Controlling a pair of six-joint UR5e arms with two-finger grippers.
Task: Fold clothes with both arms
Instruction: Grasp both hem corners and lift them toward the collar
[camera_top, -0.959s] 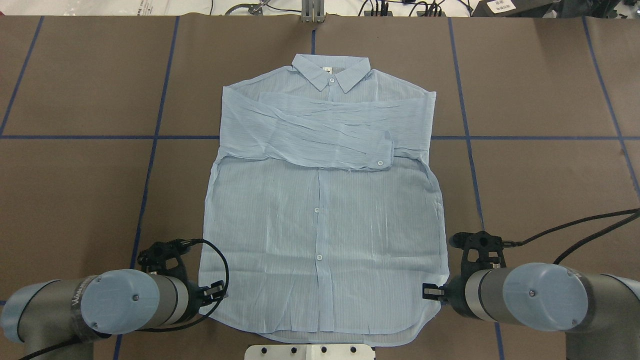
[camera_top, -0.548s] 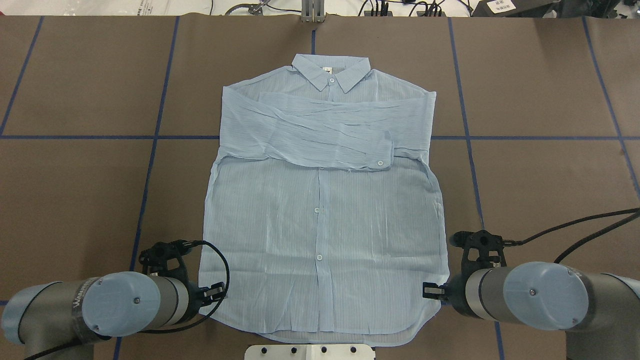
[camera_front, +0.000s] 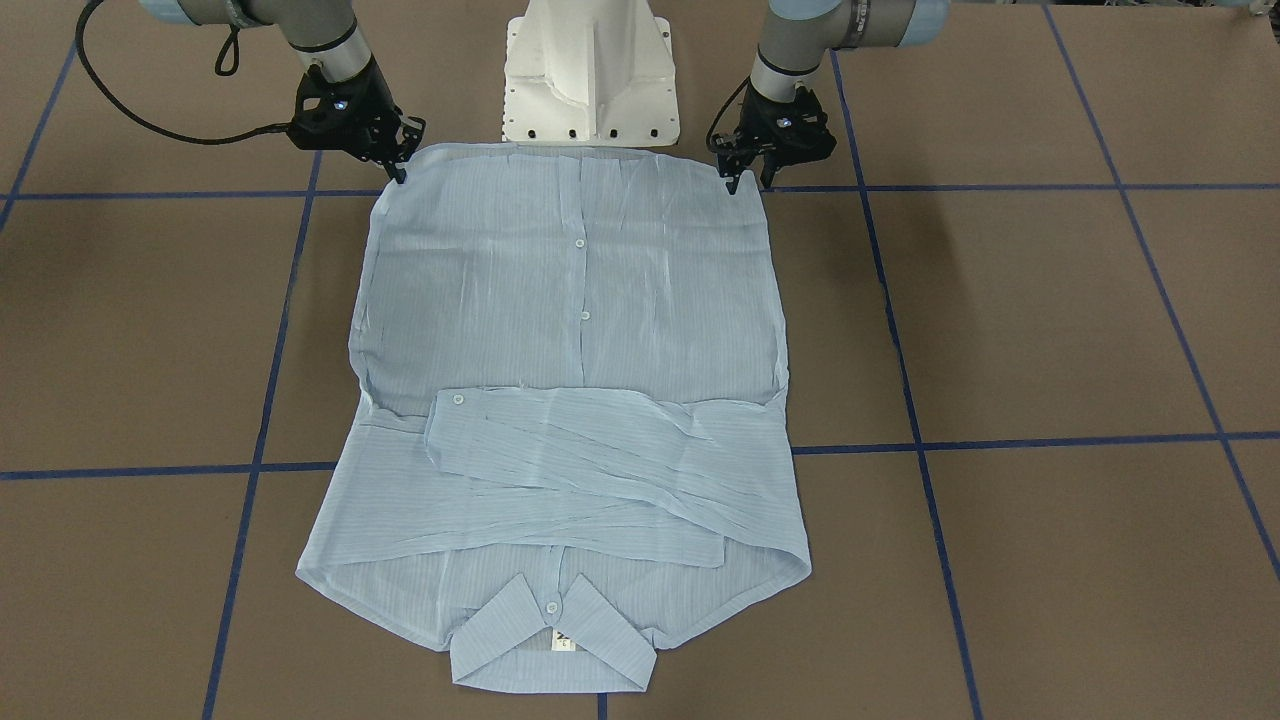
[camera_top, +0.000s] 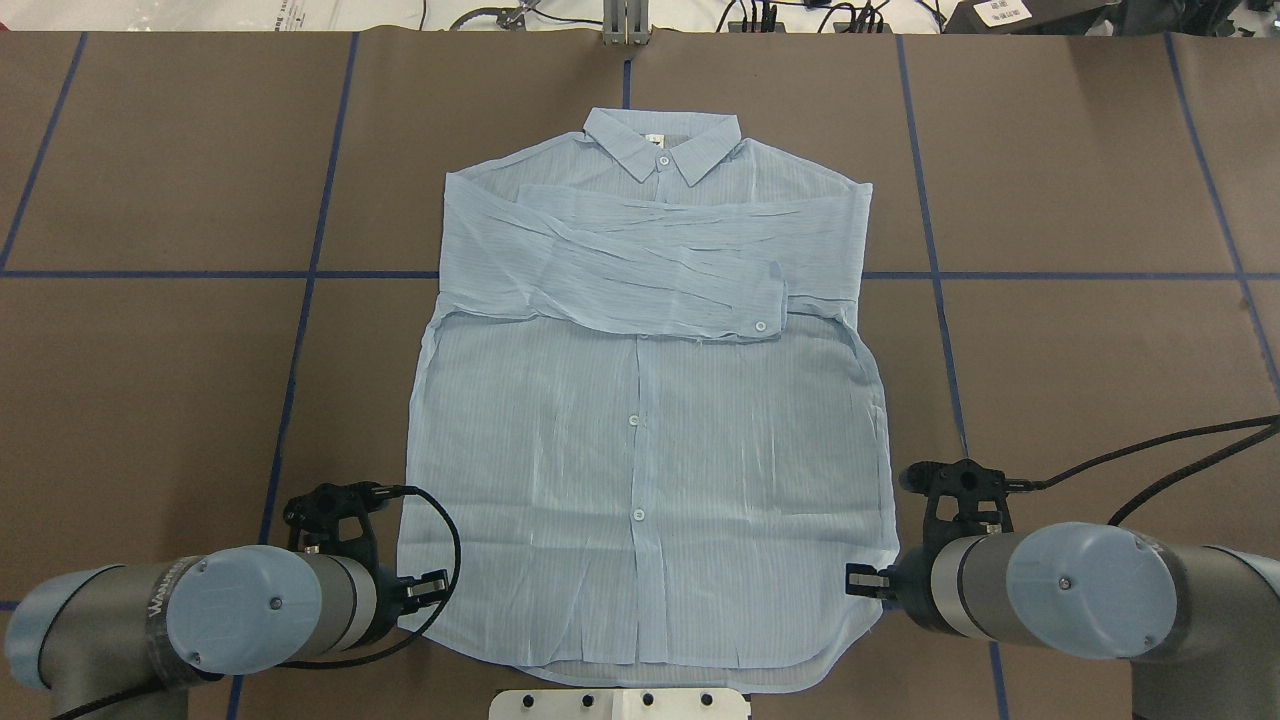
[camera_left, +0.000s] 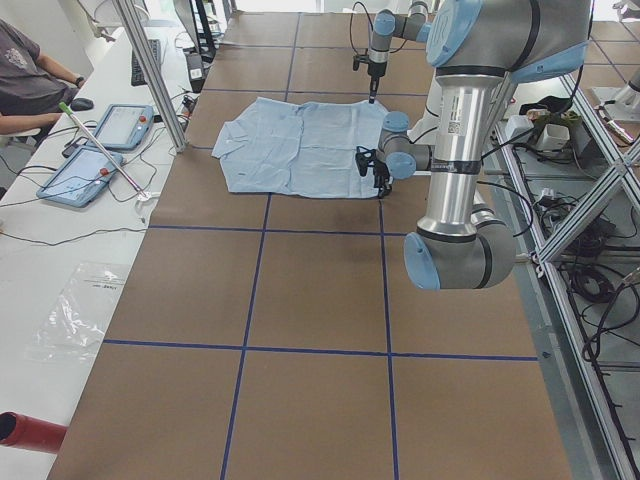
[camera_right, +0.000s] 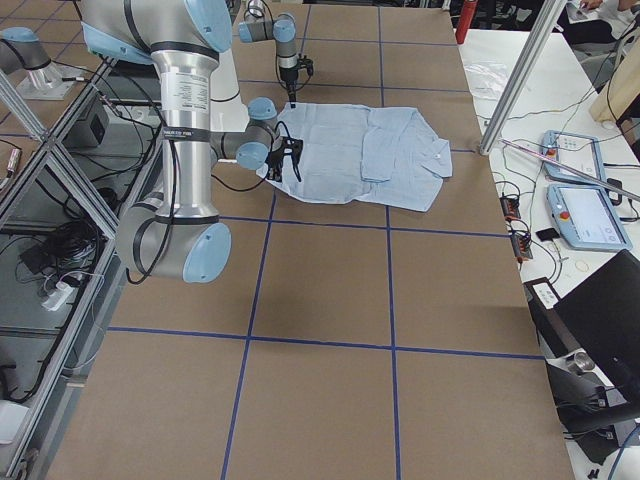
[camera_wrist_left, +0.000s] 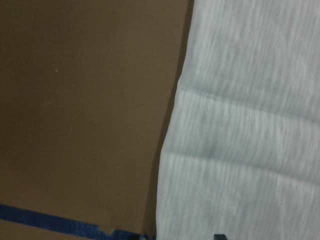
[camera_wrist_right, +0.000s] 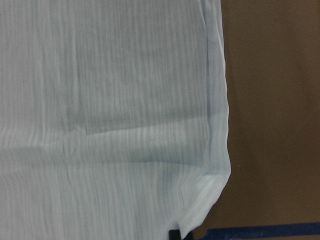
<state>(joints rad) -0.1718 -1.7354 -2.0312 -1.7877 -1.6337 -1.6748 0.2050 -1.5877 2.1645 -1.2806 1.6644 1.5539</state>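
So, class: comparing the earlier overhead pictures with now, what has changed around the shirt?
The left hand has slid slightly back toward the robot's base, beside the shirt's hem corner. Nothing was visibly taken hold of or let go. The right hand and the shirt, sleeves folded across, stayed as they were.

Nothing legible: lettering (camera_top: 160, 598) on the left arm (camera_top: 240, 610) and the neck label (camera_front: 562, 641) are too small.

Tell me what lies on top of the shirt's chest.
Both sleeves lie folded across the shirt, one cuff uppermost. The placket beneath them is hidden.
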